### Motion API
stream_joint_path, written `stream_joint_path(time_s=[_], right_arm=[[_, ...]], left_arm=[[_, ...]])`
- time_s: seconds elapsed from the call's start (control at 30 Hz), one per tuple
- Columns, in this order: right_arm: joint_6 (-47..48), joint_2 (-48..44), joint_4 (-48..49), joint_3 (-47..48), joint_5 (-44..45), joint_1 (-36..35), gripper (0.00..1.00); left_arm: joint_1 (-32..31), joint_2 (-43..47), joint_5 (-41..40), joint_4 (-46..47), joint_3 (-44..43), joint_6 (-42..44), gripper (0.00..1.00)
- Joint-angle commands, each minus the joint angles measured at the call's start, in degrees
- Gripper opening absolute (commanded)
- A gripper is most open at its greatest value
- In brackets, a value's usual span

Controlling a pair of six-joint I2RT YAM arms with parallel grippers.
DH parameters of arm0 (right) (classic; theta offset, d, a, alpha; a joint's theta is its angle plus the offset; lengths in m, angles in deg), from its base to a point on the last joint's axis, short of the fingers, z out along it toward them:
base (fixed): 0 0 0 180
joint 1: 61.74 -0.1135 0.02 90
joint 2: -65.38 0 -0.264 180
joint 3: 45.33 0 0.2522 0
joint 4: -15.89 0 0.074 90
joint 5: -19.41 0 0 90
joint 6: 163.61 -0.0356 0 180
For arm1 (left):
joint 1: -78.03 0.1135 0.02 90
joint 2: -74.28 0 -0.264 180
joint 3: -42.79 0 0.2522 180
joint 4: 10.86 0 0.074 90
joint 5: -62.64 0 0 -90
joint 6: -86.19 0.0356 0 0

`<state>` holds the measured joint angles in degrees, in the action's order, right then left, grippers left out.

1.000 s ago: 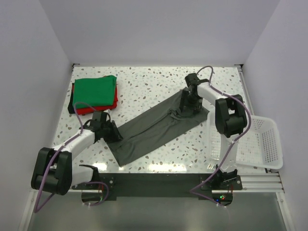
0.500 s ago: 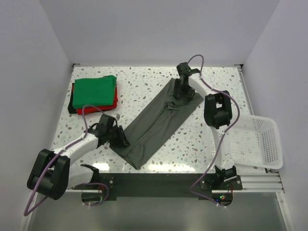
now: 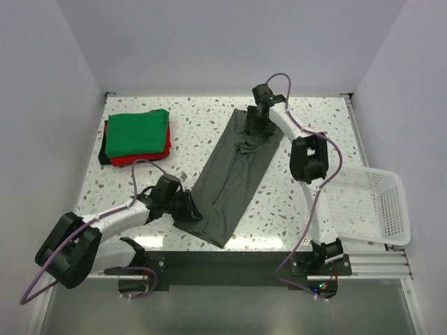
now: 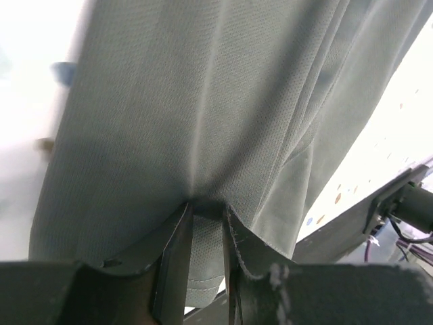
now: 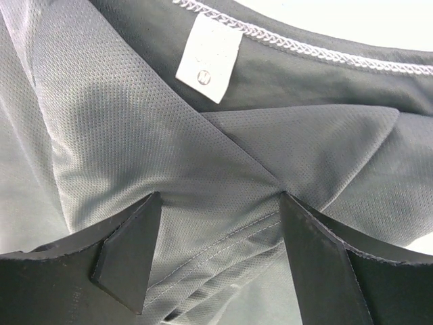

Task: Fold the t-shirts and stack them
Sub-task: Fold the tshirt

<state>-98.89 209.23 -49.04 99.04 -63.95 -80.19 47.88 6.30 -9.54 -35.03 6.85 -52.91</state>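
Note:
The dark charcoal-grey t-shirt [image 3: 234, 174] lies in a long folded strip running from the far middle of the table to the near edge. My left gripper [image 3: 188, 209] is part open on its near left edge; in the left wrist view the cloth [image 4: 203, 101] is pressed down under the slightly parted fingers [image 4: 177, 257]. My right gripper [image 3: 257, 129] is open at the strip's far end, its fingers [image 5: 128, 250] spread wide on the cloth [image 5: 135, 122] just below the collar and its white label [image 5: 208, 59]. The folded bright green t-shirt [image 3: 136, 132] lies on the folded red one [image 3: 140, 158] at the far left.
A white plastic mesh basket [image 3: 391, 230] hangs off the table's right edge. White walls close in the table at the back and both sides. A black rail [image 3: 230, 262] runs along the near edge.
The charcoal strip has swung from a flat diagonal to nearly lengthwise. My left gripper moved right and nearer with its end; my right gripper moved left and farther with the collar end.

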Motion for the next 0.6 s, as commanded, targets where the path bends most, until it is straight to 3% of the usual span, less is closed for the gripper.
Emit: stream_joint_path(time_s=[0.0, 0.27, 0.37, 0.57], right_arm=[[0.84, 1.69, 3.89, 3.42, -2.94, -0.53, 0.74], [0.14, 3.8, 5.39, 7.47, -3.56, -1.4, 0.76], [0.49, 3.89, 5.91, 7.91, -3.73, -1.41, 0.77], [1.63, 0.83, 5.12, 9.05, -2.24, -1.49, 0.77]], left_arm=[[-3.76, -3.29, -0.6, 4.43, -0.41, -3.8, 0.29], [-13.61, -12.69, -1.39, 11.91, -5.41, -8.55, 0.29], [-17.56, -15.59, -1.48, 12.43, -7.96, -8.82, 0.29], [-19.42, -16.04, -4.01, 7.98, -12.88, -8.56, 0.28]])
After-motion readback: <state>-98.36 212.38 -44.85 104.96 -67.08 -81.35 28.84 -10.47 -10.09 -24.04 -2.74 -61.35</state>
